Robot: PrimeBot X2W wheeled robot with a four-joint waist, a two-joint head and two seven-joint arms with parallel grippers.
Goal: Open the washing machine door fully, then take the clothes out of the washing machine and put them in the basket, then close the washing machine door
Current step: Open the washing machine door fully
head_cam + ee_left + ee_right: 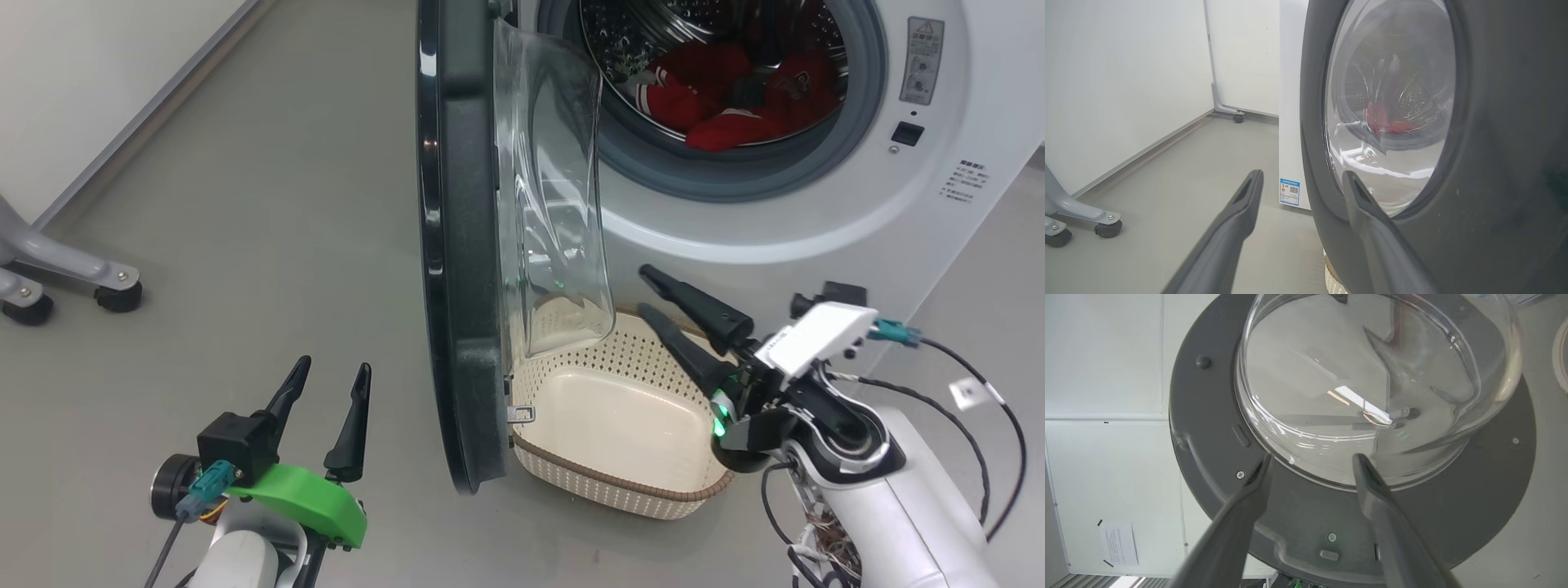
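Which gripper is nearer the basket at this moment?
Right. The right gripper hangs open over the basket's right side. The left gripper is open above the floor beyond the washing machine door, which stands between it and the basket.

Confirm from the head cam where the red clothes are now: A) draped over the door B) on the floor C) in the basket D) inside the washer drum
D: the red clothes lie inside the drum of the washer, whose door stands open, and the basket in front of it holds nothing.
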